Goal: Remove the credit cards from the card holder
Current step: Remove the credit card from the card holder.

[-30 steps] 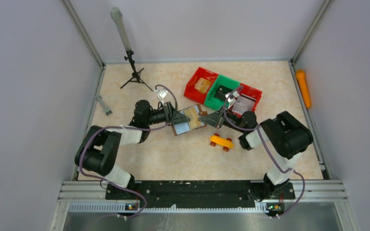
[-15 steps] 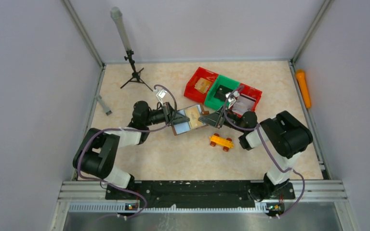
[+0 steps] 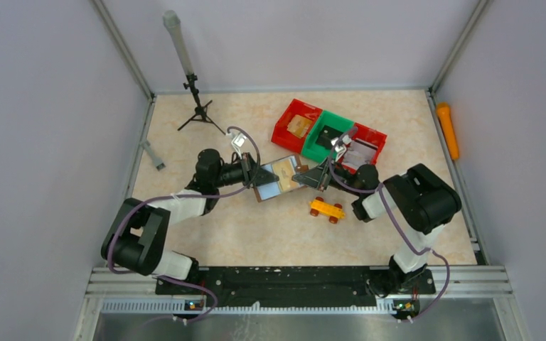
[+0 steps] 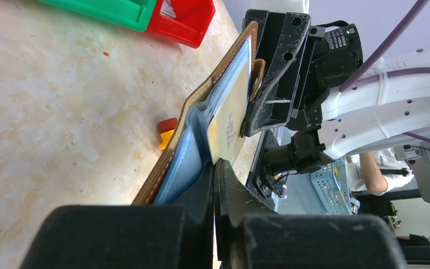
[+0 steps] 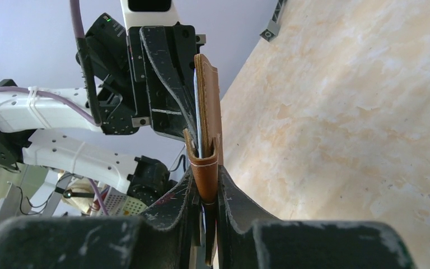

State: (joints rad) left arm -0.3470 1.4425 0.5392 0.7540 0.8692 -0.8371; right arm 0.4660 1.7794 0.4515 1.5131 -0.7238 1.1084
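As it gapes, card holder (image 4: 197, 120) holds card (image 4: 229, 109) — pale.

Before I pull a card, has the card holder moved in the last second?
No, not visibly: the card holder sits just as far from the green bin and the orange toy car.

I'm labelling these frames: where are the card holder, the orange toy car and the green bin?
card holder (image 5: 208, 112), right wrist view, brown outer face.
orange toy car (image 3: 326, 209), top external view, its body.
green bin (image 3: 313, 150), top external view, near wall.
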